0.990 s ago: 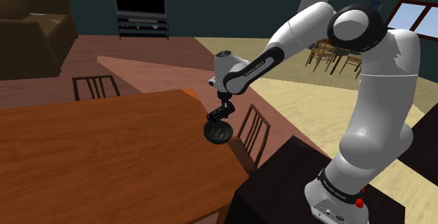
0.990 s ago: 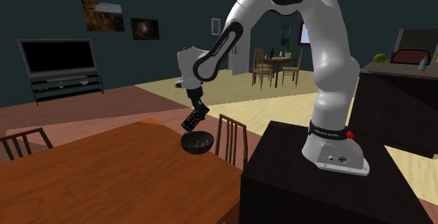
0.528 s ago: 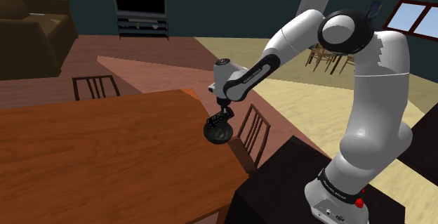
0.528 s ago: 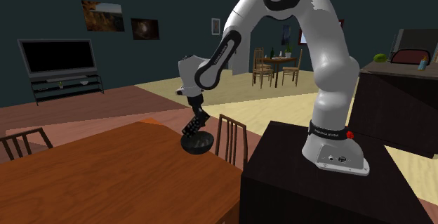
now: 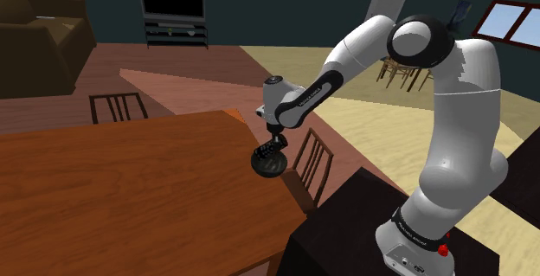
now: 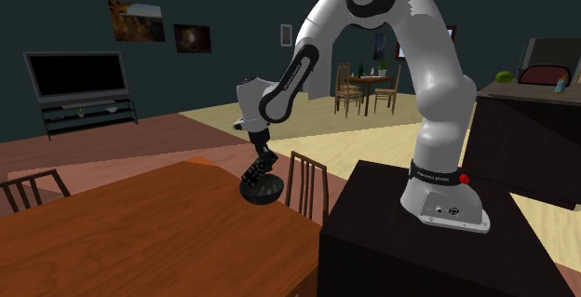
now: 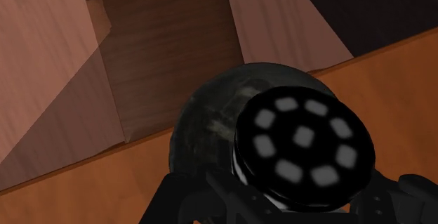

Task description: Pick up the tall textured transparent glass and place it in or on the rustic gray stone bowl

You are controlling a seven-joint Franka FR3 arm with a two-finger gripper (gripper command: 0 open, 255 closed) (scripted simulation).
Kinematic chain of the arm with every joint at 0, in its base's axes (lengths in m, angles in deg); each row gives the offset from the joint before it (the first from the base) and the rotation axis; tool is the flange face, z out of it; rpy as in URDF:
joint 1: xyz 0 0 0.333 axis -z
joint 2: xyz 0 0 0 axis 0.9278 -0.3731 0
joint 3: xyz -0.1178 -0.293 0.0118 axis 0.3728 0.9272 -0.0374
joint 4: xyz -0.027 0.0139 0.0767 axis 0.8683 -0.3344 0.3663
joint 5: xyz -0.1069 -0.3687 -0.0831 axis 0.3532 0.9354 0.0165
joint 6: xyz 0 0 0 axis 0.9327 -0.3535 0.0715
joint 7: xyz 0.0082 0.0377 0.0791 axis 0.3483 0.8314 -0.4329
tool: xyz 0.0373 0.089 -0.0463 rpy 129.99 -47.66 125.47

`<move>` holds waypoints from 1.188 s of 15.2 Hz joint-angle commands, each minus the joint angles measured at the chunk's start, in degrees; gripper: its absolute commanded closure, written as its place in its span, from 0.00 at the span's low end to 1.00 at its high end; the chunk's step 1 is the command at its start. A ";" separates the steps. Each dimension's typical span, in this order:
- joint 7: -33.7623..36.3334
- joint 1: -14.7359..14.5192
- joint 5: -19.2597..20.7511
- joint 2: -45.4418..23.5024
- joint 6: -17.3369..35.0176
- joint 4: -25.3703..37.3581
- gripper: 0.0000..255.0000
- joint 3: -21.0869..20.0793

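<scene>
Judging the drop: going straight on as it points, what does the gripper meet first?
Probably the dark bowl: the glass clasped in the gripper leads and would touch it first, with the wooden table lying beneath. The gap between them is unclear.

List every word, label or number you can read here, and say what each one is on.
No text here can be read.
Lettering along the forearm: too small to read.
Lettering on the dark band at the arm's base: blurred, unreadable.
The glass, bowl and table: no text.
</scene>
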 commanded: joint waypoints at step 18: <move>-2.44 0.81 -3.86 5.30 -5.12 0.21 0.00 -2.60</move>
